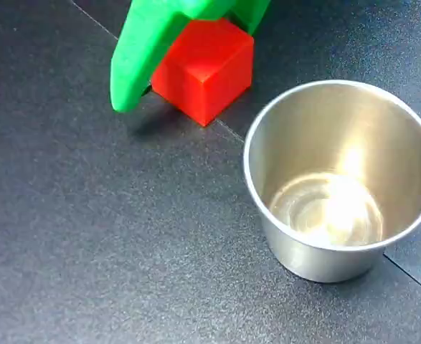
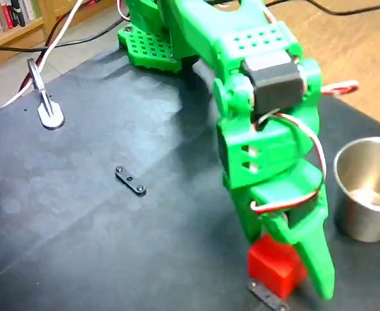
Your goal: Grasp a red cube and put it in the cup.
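The red cube sits at the top of a fixed view, with the green gripper straddling it: one long finger lies against its left face and the other comes down at its upper right. The cube's bottom corner looks to be at the dark mat. In the other fixed view the cube shows under the arm's wrist, with the gripper open around it. The steel cup stands upright and empty to the cube's right, a short gap away, and appears at the right edge as the cup.
A small black bar with holes lies on the dark table. Another black piece lies just in front of the cube. A metal clip on a stand is at the far left. The arm's base is at the back.
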Motion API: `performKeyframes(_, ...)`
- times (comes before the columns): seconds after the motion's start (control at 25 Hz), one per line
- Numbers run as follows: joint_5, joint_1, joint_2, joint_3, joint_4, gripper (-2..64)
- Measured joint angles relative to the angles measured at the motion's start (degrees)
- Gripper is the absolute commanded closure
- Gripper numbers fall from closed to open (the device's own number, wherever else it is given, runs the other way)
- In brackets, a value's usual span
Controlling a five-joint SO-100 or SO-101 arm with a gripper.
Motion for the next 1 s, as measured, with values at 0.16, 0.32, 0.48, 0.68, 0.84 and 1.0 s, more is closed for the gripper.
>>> performKeyframes(0.16,-0.2,0.0,0.0,0.0,0.0,32.3)
performKeyframes(0.32,-0.2,-0.6,0.0,0.0,0.0,46.9)
performKeyframes(0.48,0.1,-0.8,0.0,0.0,0.0,60.3)
performKeyframes(0.68,-0.1,-0.8,0.0,0.0,0.0,62.0)
performKeyframes(0.84,-0.1,-0.8,0.0,0.0,0.1,62.0)
performKeyframes(1.0,-0.1,-0.8,7.3,4.0,0.2,62.0)
